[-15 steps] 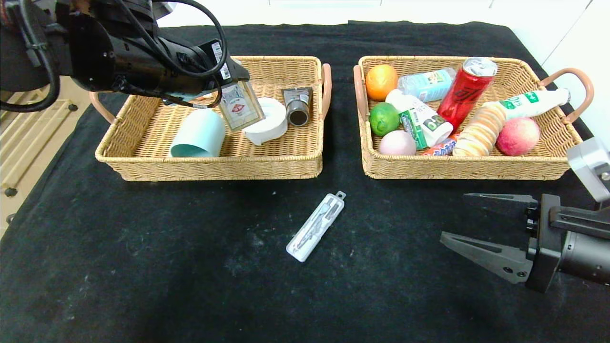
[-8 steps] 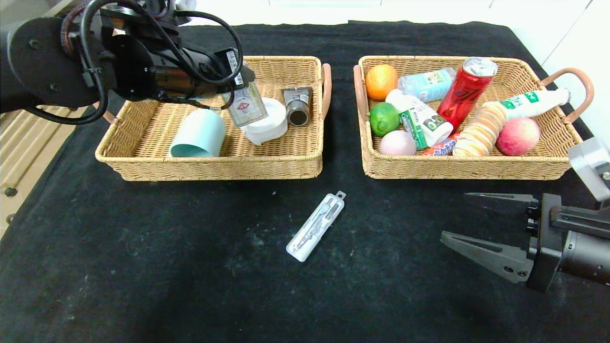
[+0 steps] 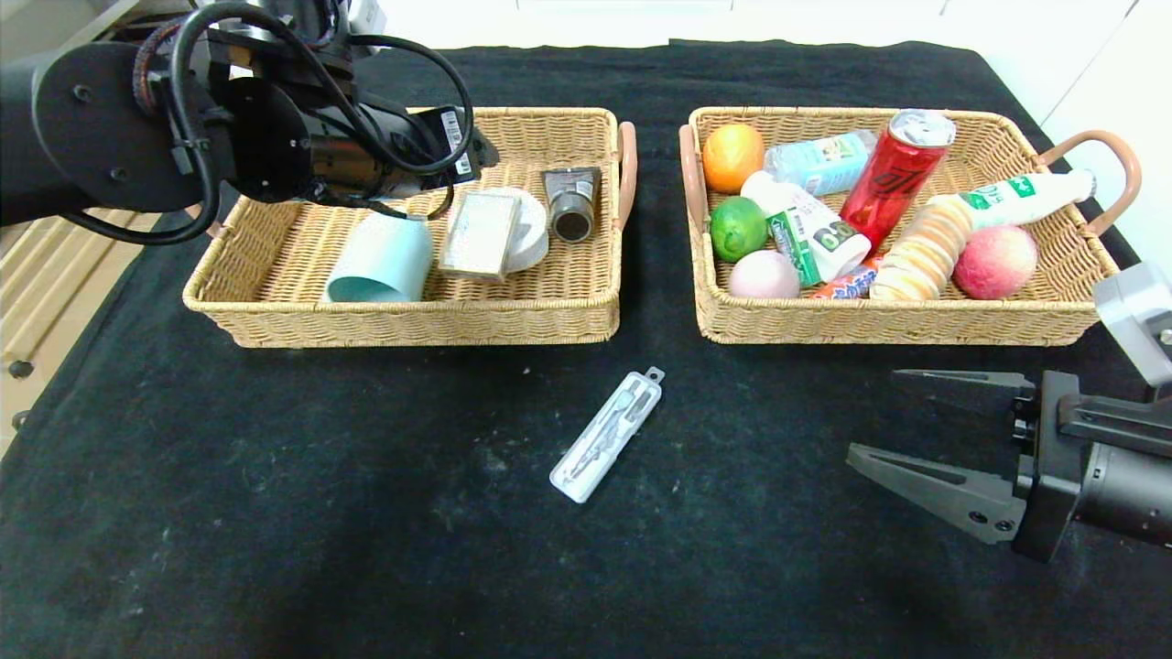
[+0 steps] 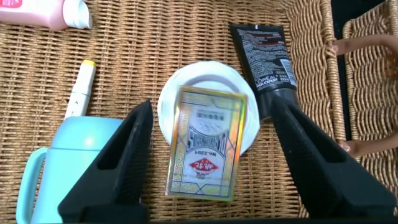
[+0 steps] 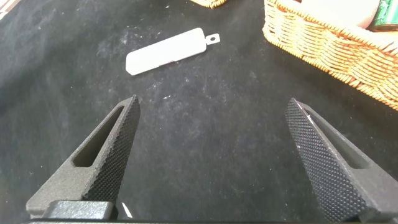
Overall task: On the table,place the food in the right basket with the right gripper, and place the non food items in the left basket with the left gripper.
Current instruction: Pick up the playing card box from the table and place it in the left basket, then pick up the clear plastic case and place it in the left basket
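Note:
My left gripper (image 3: pixel 455 163) is open over the left basket (image 3: pixel 412 322); in the left wrist view its gripper (image 4: pixel 209 106) stands with jaws wide on either side of a gold-edged card box (image 4: pixel 205 146). The card box (image 3: pixel 479 235) lies free in the basket, resting partly on a white roll (image 3: pixel 533 236). A white plastic case (image 3: pixel 606 436) lies on the black cloth in front of the baskets, also in the right wrist view (image 5: pixel 166 51). My right gripper (image 3: pixel 873 412) is open and empty low at the right, over the cloth (image 5: pixel 211 102).
The left basket also holds a light-blue mug (image 3: pixel 380 258), a black tube (image 3: pixel 572 201), a pen (image 4: pixel 79 87) and a pink bottle (image 4: pixel 37 11). The right basket (image 3: pixel 879 322) holds an orange (image 3: pixel 732 156), lime (image 3: pixel 738 227), red can (image 3: pixel 893 174), apple (image 3: pixel 994 261) and several packs.
The left gripper moved right and slightly down and opened, letting go of the card box. The box dropped and now lies flat on the white roll. The right arm has not moved.

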`<action>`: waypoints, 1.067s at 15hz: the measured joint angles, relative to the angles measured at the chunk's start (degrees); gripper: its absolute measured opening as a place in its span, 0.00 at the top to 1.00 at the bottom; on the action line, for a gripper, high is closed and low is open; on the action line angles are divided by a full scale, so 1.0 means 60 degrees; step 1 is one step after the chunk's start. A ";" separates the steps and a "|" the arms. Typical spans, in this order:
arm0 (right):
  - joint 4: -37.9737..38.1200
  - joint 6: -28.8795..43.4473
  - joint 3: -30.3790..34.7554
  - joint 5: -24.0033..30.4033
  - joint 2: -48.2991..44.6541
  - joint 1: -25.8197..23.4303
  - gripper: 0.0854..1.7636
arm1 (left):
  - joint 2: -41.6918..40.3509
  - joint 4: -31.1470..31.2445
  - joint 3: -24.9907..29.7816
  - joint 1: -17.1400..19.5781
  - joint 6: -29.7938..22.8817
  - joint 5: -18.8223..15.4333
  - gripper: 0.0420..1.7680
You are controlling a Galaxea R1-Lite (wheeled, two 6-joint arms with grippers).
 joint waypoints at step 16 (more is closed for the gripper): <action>-0.0004 0.0000 0.0002 0.0000 -0.0124 0.0000 0.03 | -0.1739 0.0047 0.3562 -0.1969 0.1538 0.0012 0.06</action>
